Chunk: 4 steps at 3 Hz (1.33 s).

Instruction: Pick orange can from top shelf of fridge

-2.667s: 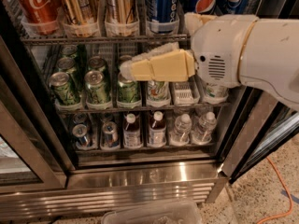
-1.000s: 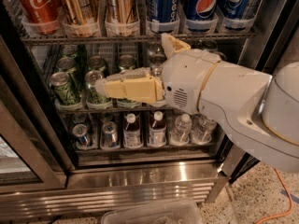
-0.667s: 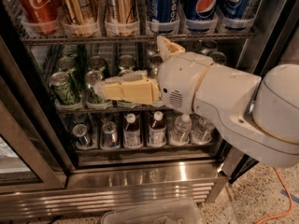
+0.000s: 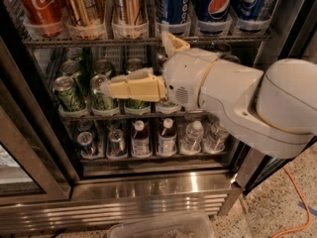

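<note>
I've got the fridge (image 4: pixel 148 187) open in front of me. Up on the top shelf (image 4: pixel 99 42) the orange can (image 4: pixel 83 6) stands upright in its clear cup. A Coke can (image 4: pixel 38 6) sits just left of it and a second orange can (image 4: pixel 128 6) just right. The Pepsi cans (image 4: pixel 214 5) fill the rest of the row.

My gripper (image 4: pixel 110 87) is one level lower, well below the orange can. It's level with the middle rack, pointing left across the front of the green cans (image 4: pixel 67 92). The fingers (image 4: pixel 136 89) are wide open with nothing between them. The white arm (image 4: pixel 237 100) reaches in from the right and covers that side of the middle rack.

Below it, small bottles (image 4: pixel 141 139) stand along the bottom rack. On the floor I see a clear tub (image 4: pixel 163 227) by the fridge base and an orange cable (image 4: pixel 297 202) off to the right.
</note>
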Available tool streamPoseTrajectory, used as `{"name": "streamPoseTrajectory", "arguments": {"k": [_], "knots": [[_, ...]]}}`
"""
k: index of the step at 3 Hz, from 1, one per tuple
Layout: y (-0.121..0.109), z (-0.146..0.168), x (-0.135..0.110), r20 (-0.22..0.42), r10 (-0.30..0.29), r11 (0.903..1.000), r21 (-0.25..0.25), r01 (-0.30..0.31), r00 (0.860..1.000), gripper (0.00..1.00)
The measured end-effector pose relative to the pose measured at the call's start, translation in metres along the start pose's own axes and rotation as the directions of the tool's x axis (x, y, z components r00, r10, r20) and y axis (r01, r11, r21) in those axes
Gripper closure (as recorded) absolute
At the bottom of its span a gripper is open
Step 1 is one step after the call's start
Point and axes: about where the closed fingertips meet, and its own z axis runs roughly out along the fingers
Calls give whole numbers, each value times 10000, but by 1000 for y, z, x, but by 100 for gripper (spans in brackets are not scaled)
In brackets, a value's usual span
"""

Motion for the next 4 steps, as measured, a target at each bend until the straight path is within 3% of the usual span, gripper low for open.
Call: {"name": "streamPoseTrajectory", "arguments": {"k": [1,4], "knots": [[0,16,-33,368,-544,9979,-323,556,9978,0],[-17,31,-40,415,-845,9963,-89,850,9956,0]]}}
